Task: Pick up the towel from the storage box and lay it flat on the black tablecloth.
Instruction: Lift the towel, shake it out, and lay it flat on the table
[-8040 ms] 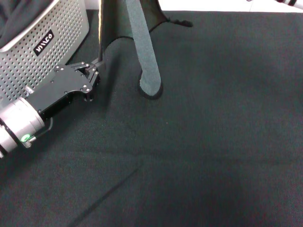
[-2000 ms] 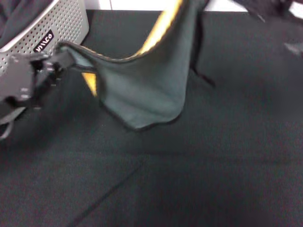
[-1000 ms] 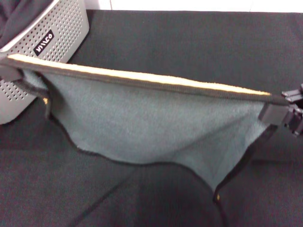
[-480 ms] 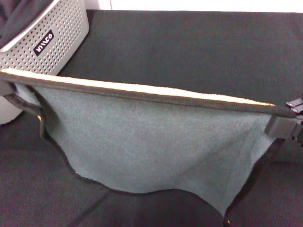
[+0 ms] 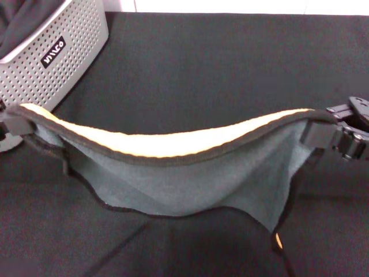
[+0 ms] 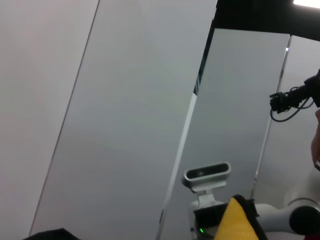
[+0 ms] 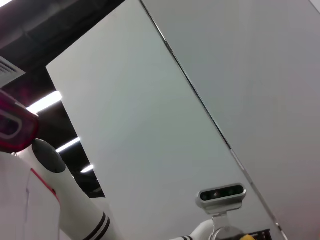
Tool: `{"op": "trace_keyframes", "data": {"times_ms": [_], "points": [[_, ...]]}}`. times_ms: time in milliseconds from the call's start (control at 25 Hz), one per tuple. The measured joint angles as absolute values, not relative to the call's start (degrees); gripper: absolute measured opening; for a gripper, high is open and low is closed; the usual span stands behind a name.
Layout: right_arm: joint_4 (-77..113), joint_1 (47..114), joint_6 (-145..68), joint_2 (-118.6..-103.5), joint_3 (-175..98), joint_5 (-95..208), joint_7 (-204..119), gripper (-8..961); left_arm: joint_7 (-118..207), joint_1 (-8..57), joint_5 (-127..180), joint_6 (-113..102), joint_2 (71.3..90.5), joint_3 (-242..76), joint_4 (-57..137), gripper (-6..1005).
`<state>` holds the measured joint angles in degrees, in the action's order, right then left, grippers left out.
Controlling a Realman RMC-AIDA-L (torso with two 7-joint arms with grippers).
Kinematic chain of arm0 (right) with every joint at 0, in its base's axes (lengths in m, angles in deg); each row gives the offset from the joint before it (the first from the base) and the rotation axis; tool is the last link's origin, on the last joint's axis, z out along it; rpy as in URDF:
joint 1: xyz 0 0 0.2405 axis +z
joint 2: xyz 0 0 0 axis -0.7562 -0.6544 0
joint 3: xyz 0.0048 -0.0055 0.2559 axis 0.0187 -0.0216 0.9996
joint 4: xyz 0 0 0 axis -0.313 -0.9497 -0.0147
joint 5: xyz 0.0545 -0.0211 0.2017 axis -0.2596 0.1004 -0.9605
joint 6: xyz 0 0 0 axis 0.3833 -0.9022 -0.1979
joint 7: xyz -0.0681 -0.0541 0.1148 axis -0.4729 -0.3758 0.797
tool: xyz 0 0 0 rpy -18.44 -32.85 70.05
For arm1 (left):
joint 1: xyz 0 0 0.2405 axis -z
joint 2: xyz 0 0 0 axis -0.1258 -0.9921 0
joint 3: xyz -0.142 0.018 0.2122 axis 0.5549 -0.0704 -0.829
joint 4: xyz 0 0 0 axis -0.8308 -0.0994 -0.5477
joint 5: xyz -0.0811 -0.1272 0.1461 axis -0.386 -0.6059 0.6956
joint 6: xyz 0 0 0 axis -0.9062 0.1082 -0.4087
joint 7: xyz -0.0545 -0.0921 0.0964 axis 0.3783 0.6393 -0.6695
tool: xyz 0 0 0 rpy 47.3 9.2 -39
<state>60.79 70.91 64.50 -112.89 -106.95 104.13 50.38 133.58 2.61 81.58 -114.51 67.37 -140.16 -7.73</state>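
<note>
The towel (image 5: 190, 184) hangs spread between my two grippers above the black tablecloth (image 5: 219, 63). Its grey-green face is toward me, and the orange-yellow face shows along the drooping top hem. The lower edge curls down onto the cloth. My left gripper (image 5: 12, 124) is shut on the towel's left corner at the picture's left edge, just in front of the storage box (image 5: 69, 55). My right gripper (image 5: 324, 131) is shut on the right corner. An orange-yellow towel corner (image 6: 240, 222) shows in the left wrist view.
Rumpled black fabric (image 5: 20, 20) lies inside the perforated grey box at the back left. The tablecloth stretches wide behind the towel, up to a white strip (image 5: 242, 6) at the far edge. Both wrist views face upward at room panels.
The towel's top hem was stretched straight; now it sags in a curve between the grippers. The right gripper has shifted inward and slightly farther back. The hanging part sits higher in the head view.
</note>
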Motion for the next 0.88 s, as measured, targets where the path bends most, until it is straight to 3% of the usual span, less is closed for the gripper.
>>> {"op": "trace_keyframes", "data": {"times_ms": [480, 880], "points": [[58.5, 71.5, 66.1, -113.54, -107.3, 104.9, 50.9, 15, 133.6, 1.5, 81.3, -114.6, 65.7, -140.3, -8.2, 8], [57.9, 70.6, 63.9, -113.13, -104.1, 106.4, 50.9, 15, 134.4, 3.3, 83.1, -114.4, 66.2, -137.4, -7.3, 8]]}}
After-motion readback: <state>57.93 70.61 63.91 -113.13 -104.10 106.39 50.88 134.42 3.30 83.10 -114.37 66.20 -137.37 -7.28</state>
